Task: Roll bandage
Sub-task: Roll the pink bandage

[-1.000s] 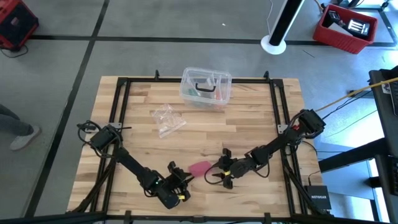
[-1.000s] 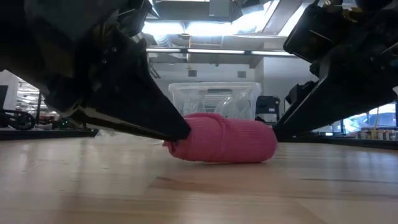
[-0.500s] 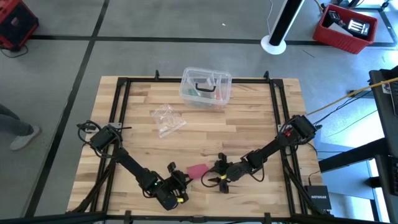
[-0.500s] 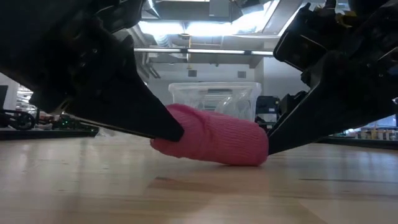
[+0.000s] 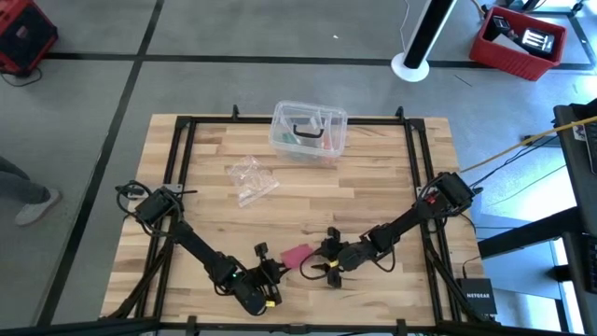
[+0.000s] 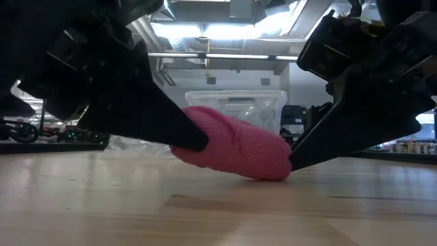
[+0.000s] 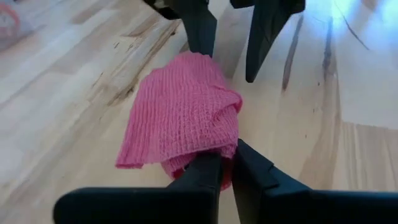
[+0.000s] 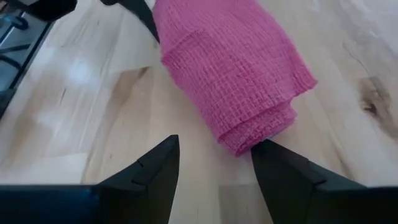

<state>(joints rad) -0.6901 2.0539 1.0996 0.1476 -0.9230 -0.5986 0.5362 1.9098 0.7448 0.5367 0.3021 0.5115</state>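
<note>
The bandage [image 5: 296,255] is a stubby pink knitted roll near the table's front edge, between my two grippers. It also shows in the low view [image 6: 232,147], tilted, with its left end raised and its right end on the wood. My left gripper [image 7: 225,163] is shut on the roll's left end; it is at the roll's left in the high view [image 5: 272,266]. My right gripper [image 8: 216,144] is open at the roll's right end, in the high view [image 5: 317,266]. My left gripper pinches the roll's left end [image 7: 208,152] between its two fingers, coming low and slanting from the table's left. That end is lifted off the wood, and the roll slopes down to its right end [image 6: 276,171], which rests on the table. My right gripper touches the roll's right end [image 8: 252,142] with one fingertip [image 8: 268,152]; the other finger stands apart. The fingers come low from the table's right, slanting down.
A clear plastic box [image 5: 309,131] stands at the far middle of the table. A crumpled clear wrapper [image 5: 250,179] lies left of centre. Black frame rails [image 5: 177,187] run along the table's sides. A red crate [image 5: 518,42] stands on the floor beyond.
My left gripper has risen a little with the roll's left end, so the roll, flat on the wood a second ago, now tilts with its right end down. My right gripper has moved toward the table's left, still open at that end. The roll has shifted slightly left.
</note>
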